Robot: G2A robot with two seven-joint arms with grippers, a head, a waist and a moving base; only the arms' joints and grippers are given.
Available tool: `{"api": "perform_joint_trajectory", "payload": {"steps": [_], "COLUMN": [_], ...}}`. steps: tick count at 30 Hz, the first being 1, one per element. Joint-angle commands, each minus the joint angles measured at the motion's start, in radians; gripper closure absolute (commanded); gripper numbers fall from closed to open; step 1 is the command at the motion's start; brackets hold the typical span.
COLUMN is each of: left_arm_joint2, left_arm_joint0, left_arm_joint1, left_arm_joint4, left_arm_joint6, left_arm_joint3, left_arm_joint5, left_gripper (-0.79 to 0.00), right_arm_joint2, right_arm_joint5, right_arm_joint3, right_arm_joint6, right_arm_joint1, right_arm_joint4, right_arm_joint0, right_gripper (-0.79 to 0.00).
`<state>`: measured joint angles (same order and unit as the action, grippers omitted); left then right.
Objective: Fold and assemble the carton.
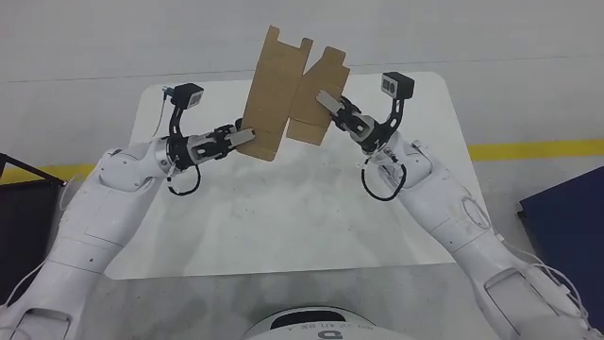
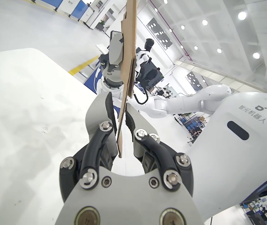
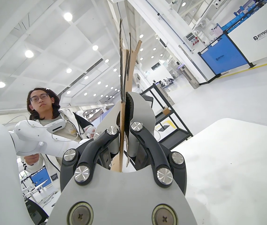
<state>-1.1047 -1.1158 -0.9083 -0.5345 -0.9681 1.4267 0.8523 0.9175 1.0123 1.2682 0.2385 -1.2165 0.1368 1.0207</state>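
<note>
Holding flattened brown cardboard carton (image 1: 283,94) raised off white table (image 1: 283,236), between both arms. Surrounding its lower corner with left gripper (image 2: 120,111), fingers standing apart around the board. Clamping the opposite panel with right gripper (image 3: 124,103) (layered flaps between its fingers). Presenting edge-on to both wrists, not yet opened out.
</note>
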Motion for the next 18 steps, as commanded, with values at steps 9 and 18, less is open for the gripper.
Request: {"api": "perform_joint_trajectory", "payload": {"steps": [9,18], "left_arm_joint2": [0.051,0.09], "left_arm_joint0": [0.021,0.026], "left_arm_joint1": [0.027,0.059], "left_arm_joint4": [-0.026,-0.053], "left_arm_joint6": [0.022,0.047], "left_arm_joint3": [0.0,0.026], "left_arm_joint5": [0.022,0.047], "left_gripper": [-0.169,0.0], "right_arm_joint2": [0.032,0.074], "right_arm_joint5": [0.0,0.0], "right_arm_joint3": [0.018,0.014], "right_arm_joint6": [0.057,0.086], "right_arm_joint1": [-0.019,-0.035], "right_arm_joint4": [0.022,0.022], "right_arm_joint0": [0.023,0.05], "right_gripper": [0.0,-0.12]}}
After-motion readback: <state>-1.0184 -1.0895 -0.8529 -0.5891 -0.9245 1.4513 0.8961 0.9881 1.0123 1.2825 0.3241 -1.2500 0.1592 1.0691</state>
